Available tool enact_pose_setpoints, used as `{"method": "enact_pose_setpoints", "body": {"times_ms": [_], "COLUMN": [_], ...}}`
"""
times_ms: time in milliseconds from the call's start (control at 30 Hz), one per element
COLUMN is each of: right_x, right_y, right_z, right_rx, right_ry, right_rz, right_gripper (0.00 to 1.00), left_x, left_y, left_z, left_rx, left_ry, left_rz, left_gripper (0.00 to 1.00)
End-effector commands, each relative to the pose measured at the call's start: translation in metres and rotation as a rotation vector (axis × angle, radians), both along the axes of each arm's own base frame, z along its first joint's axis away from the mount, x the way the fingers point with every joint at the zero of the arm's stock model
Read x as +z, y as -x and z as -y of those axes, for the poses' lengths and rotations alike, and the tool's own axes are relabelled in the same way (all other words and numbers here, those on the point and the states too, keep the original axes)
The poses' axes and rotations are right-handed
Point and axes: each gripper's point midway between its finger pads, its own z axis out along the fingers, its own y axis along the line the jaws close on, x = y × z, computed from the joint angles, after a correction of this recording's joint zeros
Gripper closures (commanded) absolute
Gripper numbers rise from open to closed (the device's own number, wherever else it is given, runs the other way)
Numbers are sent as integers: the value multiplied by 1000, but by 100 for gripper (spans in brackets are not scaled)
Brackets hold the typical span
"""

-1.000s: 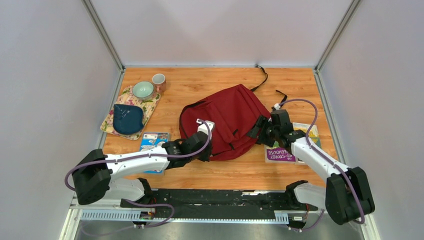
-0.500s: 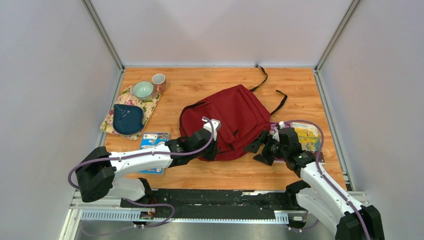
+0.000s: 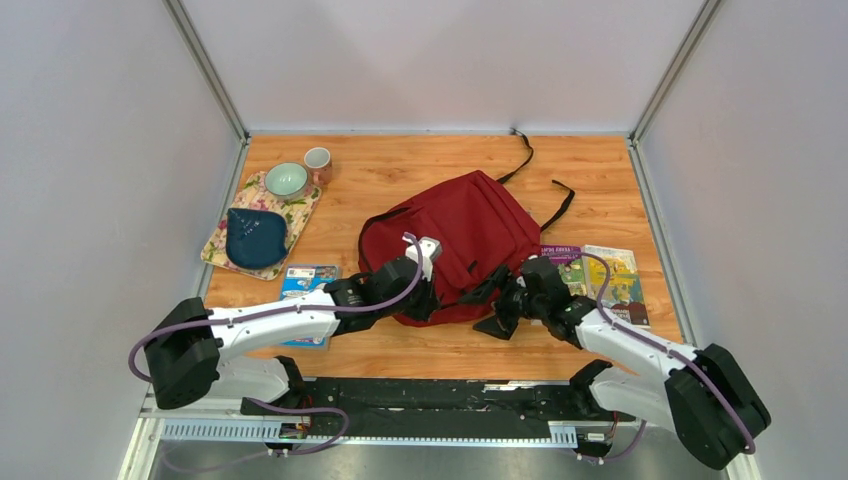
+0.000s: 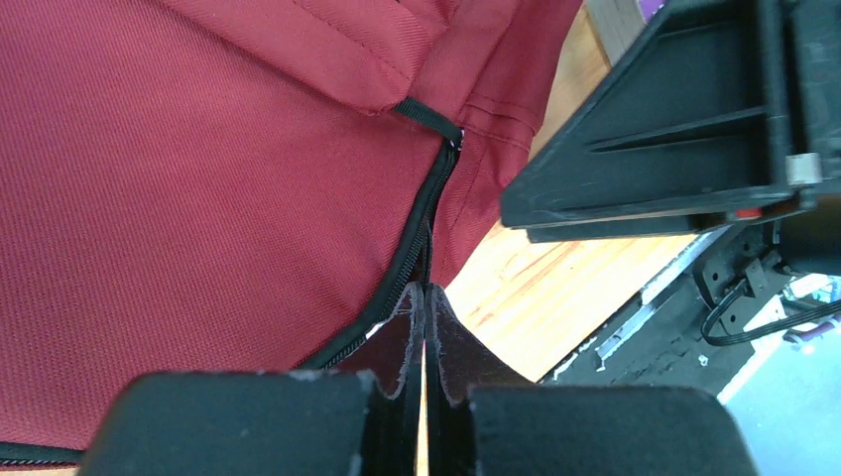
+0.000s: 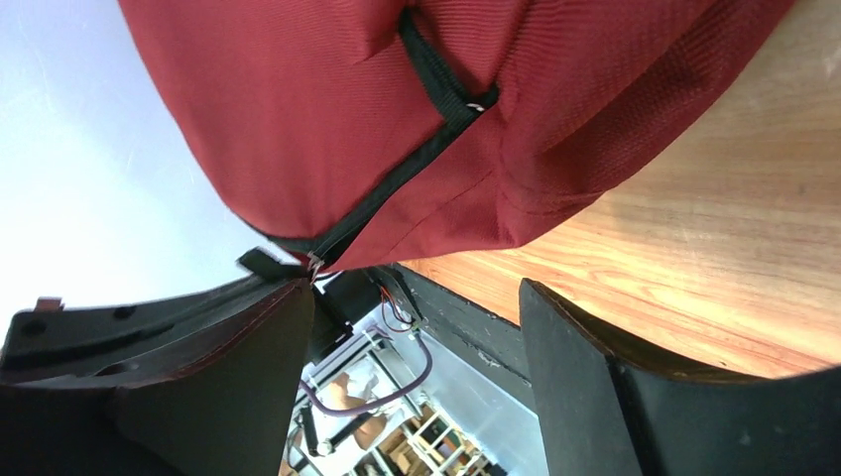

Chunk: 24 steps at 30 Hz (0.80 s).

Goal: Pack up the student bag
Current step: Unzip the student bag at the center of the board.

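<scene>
1. The student bag [image 3: 460,235] lies mid-table. Bare wood of the table [image 3: 420,160] is open on its far side, and its near edge is crowded by both arms.
2. The left gripper [image 4: 424,297] has its fingers pressed together at the bag's black zipper. Whether fabric is pinched cannot be told.
3. The right gripper [image 5: 417,297] stands wide and empty, just beside the bag's near-right corner.
4. A second ago the right arm was at the bag's right side. It has swung nearer, uncovering the books [image 3: 595,275], and its jaws have widened. The left gripper has barely shifted.
5. The bag is dark red and slumped, with black straps trailing far-right.
6. The pouch [image 3: 255,238] lies well apart to the left.
</scene>
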Motion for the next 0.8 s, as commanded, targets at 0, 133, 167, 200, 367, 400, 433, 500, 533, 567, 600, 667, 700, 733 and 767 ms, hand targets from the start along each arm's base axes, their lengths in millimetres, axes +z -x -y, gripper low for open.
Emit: {"method": "enact_pose_setpoints", "body": {"times_ms": [0, 133, 167, 200, 367, 400, 433, 500, 533, 567, 600, 667, 700, 733, 767], "right_x": [16, 17, 15, 11, 4, 1, 0, 2, -1, -2, 4, 2, 10, 12, 19], "right_y": [-16, -23, -25, -25, -33, -34, -34, -36, -35, -37, -41, -42, -47, -48, -51], "right_z": [-18, -28, -29, -30, -35, -35, -35, -33, -30, -26, -25, -15, -15, -13, -13], "right_rx": [-70, -84, -91, -93, -113, -110, -107, -94, -88, -92, -86, -68, -56, -30, -15], "right_ry": [-64, -90, -87, -76, -60, -51, -43, -18, 10, 44, 63, 148, 158, 183, 191], "right_rz": [-37, -55, -64, -77, -100, -99, -99, -63, -58, -38, -4, 47, 89, 136, 177], "right_gripper": [22, 24, 24, 25, 40, 45, 58, 69, 78, 85, 92, 100, 100, 100, 100], "left_x": [32, 38, 39, 39, 42, 42, 41, 41, 40, 42, 40, 40, 36, 35, 38], "left_y": [-1, -1, 0, 0, 3, 4, 4, 4, 2, 1, 1, -5, -6, -10, -12], "left_z": [10, 10, 11, 11, 14, 14, 13, 11, 8, 6, 2, -7, -13, -19, -25], "left_rx": [-10, -13, -16, -20, -38, -40, -38, -33, -22, -14, -5, 35, 47, 79, 97], "left_ry": [111, 130, 133, 134, 149, 148, 145, 141, 133, 133, 121, 102, 76, 57, 51], "left_rz": [44, 58, 58, 56, 59, 58, 57, 59, 66, 74, 78, 103, 108, 128, 141], "left_gripper": [100, 100, 100, 100, 100, 100, 100, 100, 100, 100, 100, 100, 100, 100, 100]}}
